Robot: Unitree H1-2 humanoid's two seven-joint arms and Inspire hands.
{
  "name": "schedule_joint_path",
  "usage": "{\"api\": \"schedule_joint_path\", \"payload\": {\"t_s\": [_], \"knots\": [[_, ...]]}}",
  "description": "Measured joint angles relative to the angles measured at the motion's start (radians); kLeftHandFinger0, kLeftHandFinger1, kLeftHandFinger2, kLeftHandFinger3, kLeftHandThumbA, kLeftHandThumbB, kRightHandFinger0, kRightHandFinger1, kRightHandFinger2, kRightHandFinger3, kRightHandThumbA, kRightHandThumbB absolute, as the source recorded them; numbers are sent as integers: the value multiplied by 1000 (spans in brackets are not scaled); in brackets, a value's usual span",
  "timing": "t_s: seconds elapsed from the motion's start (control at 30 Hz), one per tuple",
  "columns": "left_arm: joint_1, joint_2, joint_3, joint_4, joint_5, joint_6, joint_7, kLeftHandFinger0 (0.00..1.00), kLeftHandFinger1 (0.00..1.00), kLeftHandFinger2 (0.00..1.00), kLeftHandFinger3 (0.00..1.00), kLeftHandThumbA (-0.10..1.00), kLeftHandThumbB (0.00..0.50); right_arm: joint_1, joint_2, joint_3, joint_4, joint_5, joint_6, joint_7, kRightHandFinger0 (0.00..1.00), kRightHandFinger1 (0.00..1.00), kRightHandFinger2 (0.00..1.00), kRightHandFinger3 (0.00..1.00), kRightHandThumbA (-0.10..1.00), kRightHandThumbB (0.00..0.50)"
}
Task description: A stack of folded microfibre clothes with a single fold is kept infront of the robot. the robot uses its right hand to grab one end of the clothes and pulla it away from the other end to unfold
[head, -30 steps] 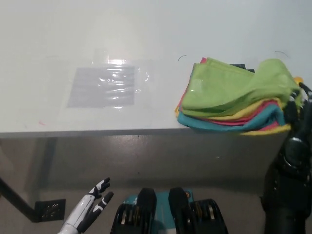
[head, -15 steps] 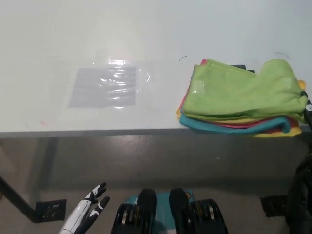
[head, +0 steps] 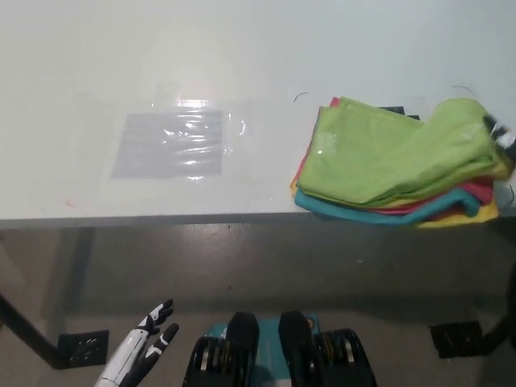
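The stack of cloths (head: 395, 165) lies at the right front edge of the white bench (head: 242, 64), green on top. My left hand (head: 149, 343) rests low, fingers released. My right hand is partly outside the picture.

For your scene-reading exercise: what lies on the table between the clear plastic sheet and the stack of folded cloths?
Nothing: in the head view, the white table is bare between the clear plastic sheet and the stack of cloths.
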Motion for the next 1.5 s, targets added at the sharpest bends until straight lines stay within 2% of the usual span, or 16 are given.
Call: {"api": "schedule_joint_path", "payload": {"t_s": [0.07,0.1,0.17,0.23,0.27,0.37,0.4,0.53,0.67,0.8,0.97,1.0,1.1,1.37,1.43,1.5], "knots": [[-1,0,0,1,0,0,-1,1000,1000,1000,1000,1000,500,-1,-7,0,-51,-6,12,0,1000,1000,1000,1000,1000,345],[1,0,1,1,0,1,-1,1000,1000,1000,1000,1000,500,0,-9,1,-115,-11,30,0,1000,1000,1000,1000,1000,387],[1,-1,1,2,-1,2,-1,1000,1000,1000,1000,1000,500,1,-9,0,-186,-14,49,1,1000,1000,1000,1000,1000,387],[1,-1,0,4,-1,3,-2,1000,1000,1000,1000,1000,500,3,-9,-1,-252,-16,65,3,1000,1000,1000,1000,1000,429],[1,-1,0,4,-1,3,-2,1000,1000,1000,1000,1000,500,3,-9,-1,-264,-16,66,3,1000,1000,1000,1000,1000,357],[1,-1,0,7,-1,5,-2,1000,1000,1000,1000,1000,500,6,-10,-1,-381,-16,95,10,1000,1000,1000,1000,1000,354],[1,-1,0,7,-1,5,-2,1000,1000,1000,1000,1000,500,6,-11,-1,-398,-16,98,11,1000,1000,1000,1000,1000,383],[1,-1,0,11,0,7,-2,1000,1000,1000,1000,1000,500,6,-18,-2,-520,-19,129,20,1000,1000,1000,1000,1000,398],[1,-1,0,13,0,8,-2,1000,1000,1000,1000,1000,500,6,-24,-4,-639,-21,157,26,1000,1000,1000,1000,1000,385],[2,-1,-1,13,0,9,-2,1000,1000,1000,1000,1000,500,6,-35,-4,-760,-21,184,32,1000,1000,1000,1000,1000,292],[5,0,-2,13,0,9,-3,1000,1000,1000,1000,1000,500,7,-51,-1,-935,-27,225,48,1000,1000,1000,1000,1000,320],[6,0,-3,13,0,9,-3,1000,1000,1000,1000,1000,500,7,-54,1,-970,-29,235,52,1000,1000,1000,1000,1000,352],[10,6,-11,11,6,10,-4,1000,1000,1000,1000,1000,500,21,-67,34,-1102,-35,269,81,1000,1000,1000,1000,1000,332],[12,30,-23,-12,26,11,-4,1000,1000,1000,1000,1000,500,281,-8,214,-1242,-40,268,149,1000,1000,1000,1000,1000,376],[12,30,-23,-7,23,9,-4,1000,1000,1000,1000,1000,500,392,24,277,-1230,-42,235,153,1000,1000,1000,1000,1000,326],[12,29,-23,-4,20,7,-4,1000,1000,1000,1000,1000,500,483,42,332,-1210,-42,204,156,1000,1000,1000,1000,1000,324]]}}
